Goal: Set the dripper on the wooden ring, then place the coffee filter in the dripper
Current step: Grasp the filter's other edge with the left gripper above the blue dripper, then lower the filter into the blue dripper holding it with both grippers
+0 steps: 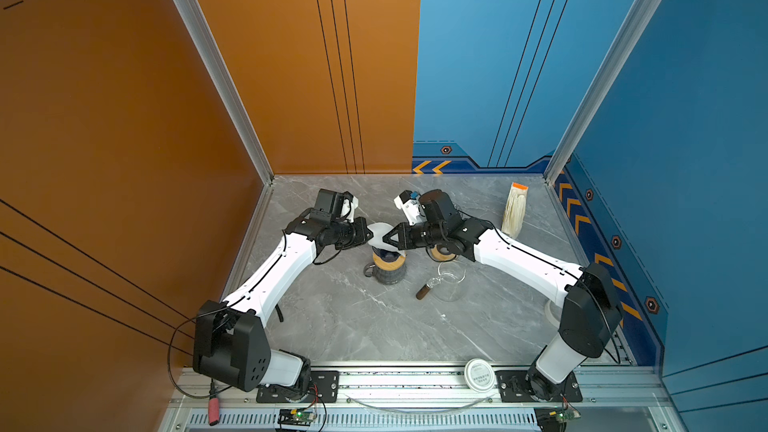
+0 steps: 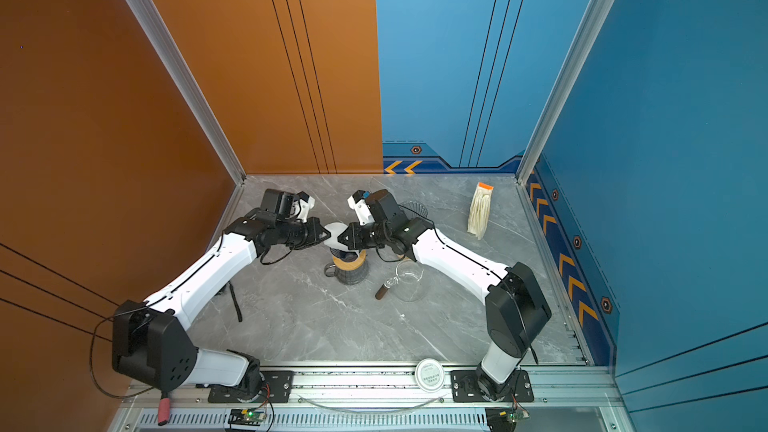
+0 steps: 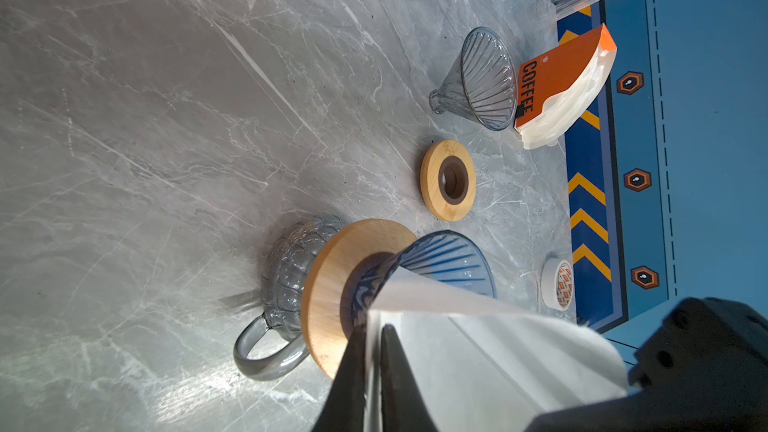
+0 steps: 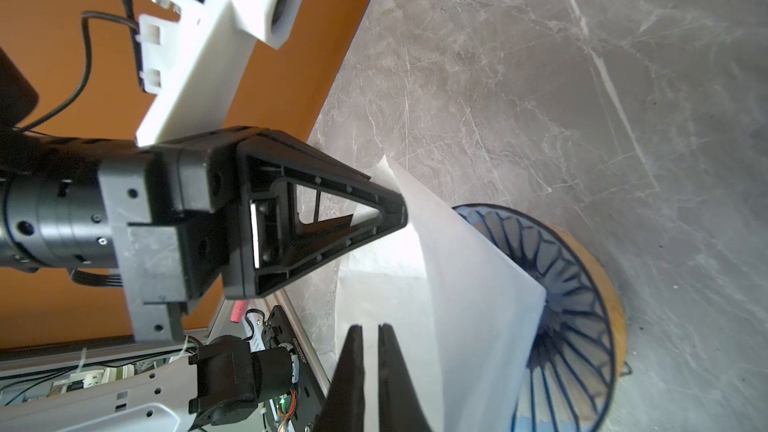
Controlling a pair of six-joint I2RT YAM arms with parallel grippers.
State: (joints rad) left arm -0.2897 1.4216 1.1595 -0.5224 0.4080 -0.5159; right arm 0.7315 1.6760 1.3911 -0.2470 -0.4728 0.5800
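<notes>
The white paper coffee filter (image 1: 381, 233) (image 2: 335, 230) hangs between both grippers, right above the dripper. The dripper (image 3: 449, 259) (image 4: 582, 284) is a blue ribbed glass cone set in a wooden collar (image 3: 332, 284) on a grey glass jug (image 1: 388, 274). My left gripper (image 3: 374, 334) (image 1: 371, 236) is closing on one edge of the filter (image 3: 498, 347). My right gripper (image 4: 371, 330) (image 1: 385, 238) pinches the opposite side of the filter (image 4: 478, 284), with a thin slit between its fingers. The filter's lower corner reaches into the dripper's mouth.
A second clear dripper (image 3: 486, 76) stands upright by an orange pack of filters (image 1: 515, 209) at the back right. A loose wooden ring (image 3: 448, 179), a glass pitcher (image 1: 451, 284), a tape roll (image 3: 559, 284) and a white lid (image 1: 479, 375) lie around.
</notes>
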